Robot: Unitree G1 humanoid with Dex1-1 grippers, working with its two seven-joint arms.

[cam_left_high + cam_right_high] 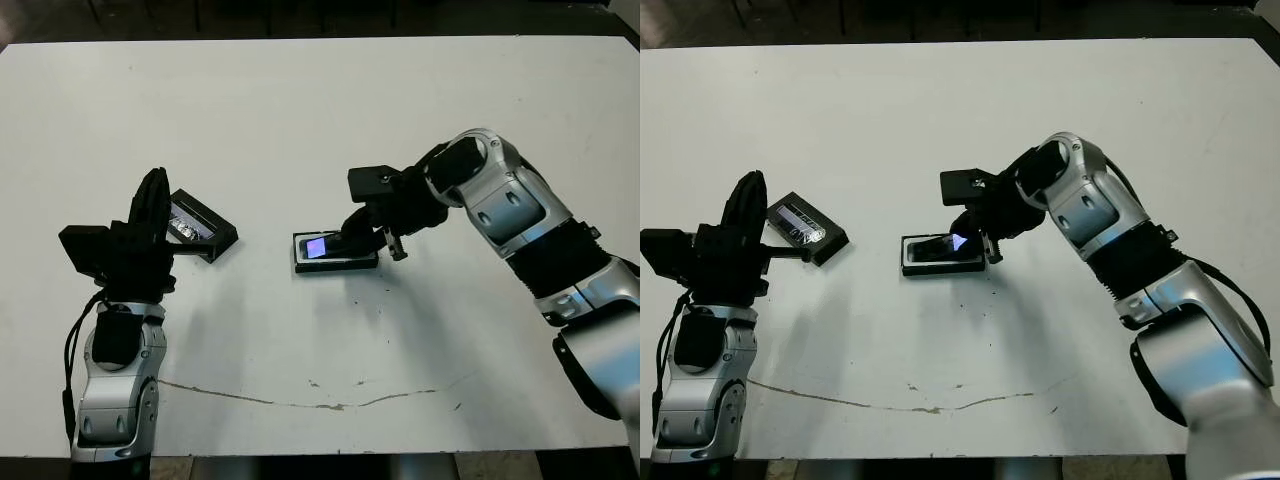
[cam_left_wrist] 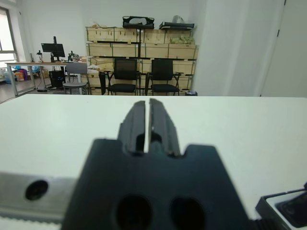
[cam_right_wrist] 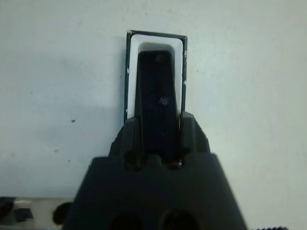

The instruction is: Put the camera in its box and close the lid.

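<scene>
Camera (image 3: 157,100) in box (image 3: 130,72) (near end behind right gripper (image 3: 159,136))

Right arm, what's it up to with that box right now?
The right claw is shut on the camera, holding it lengthwise over the white-lined box in the middle of the table, lowering it in or just seating it. The lid lies apart on the table by the left claw, which is shut, empty and raised beside it. The box is not yet closed.
</scene>
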